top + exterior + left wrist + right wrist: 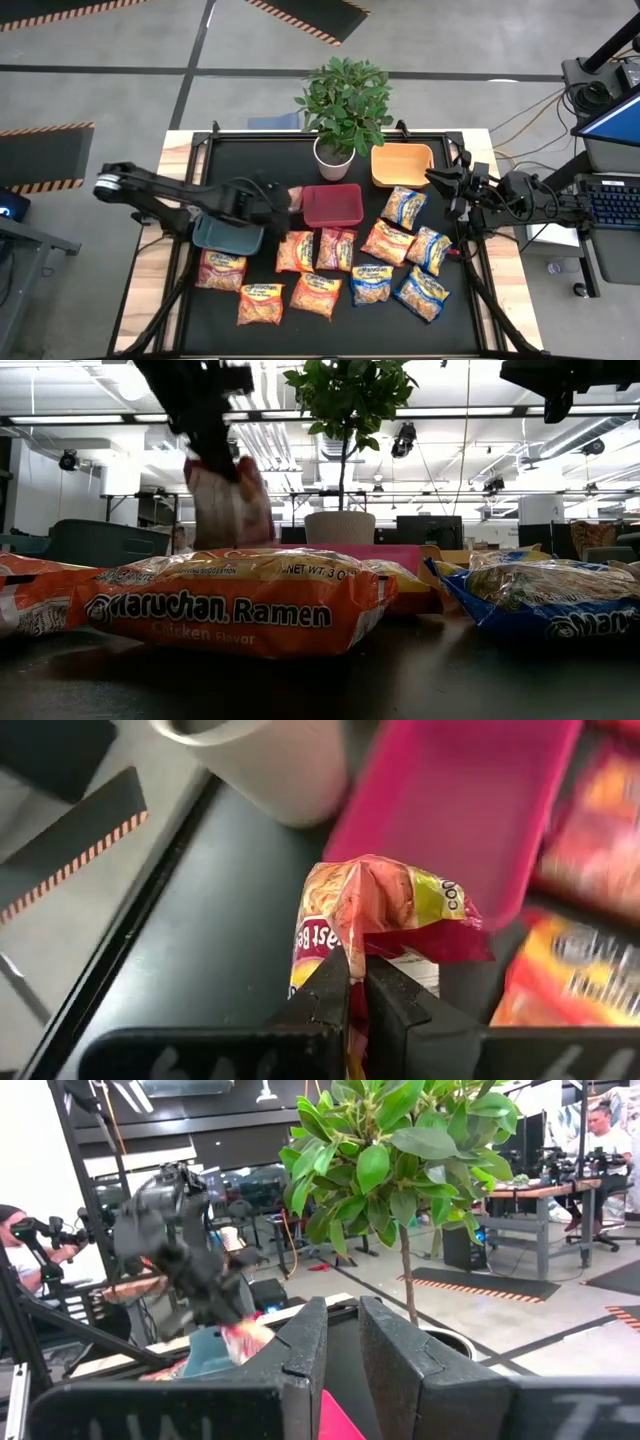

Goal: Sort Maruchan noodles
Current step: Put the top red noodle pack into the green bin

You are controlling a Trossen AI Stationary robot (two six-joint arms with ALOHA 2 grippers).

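My left gripper (355,988) hangs above the table's middle left, just left of the magenta bin (332,205), shut on a red-and-yellow Maruchan noodle packet (385,905). In the low view this packet (230,500) hangs under the gripper. Several orange packets (221,270) and blue packets (371,285) lie flat on the black table. My right gripper (343,1355) waits at the table's right edge, raised, slightly open with nothing in it. My left gripper pinches the packet's crumpled end (352,952) between its two fingers. The fingers slant down from the table's left side. The packet is lifted clear of the table and hangs roughly upright below the fingers (215,455), its wrapper creased at the hold.
A grey-blue bin (228,232) sits under the left arm. An orange bin (402,165) stands at the far right, and a potted plant (345,105) in a white pot at the far middle. People sit at desks beyond the table (20,1230).
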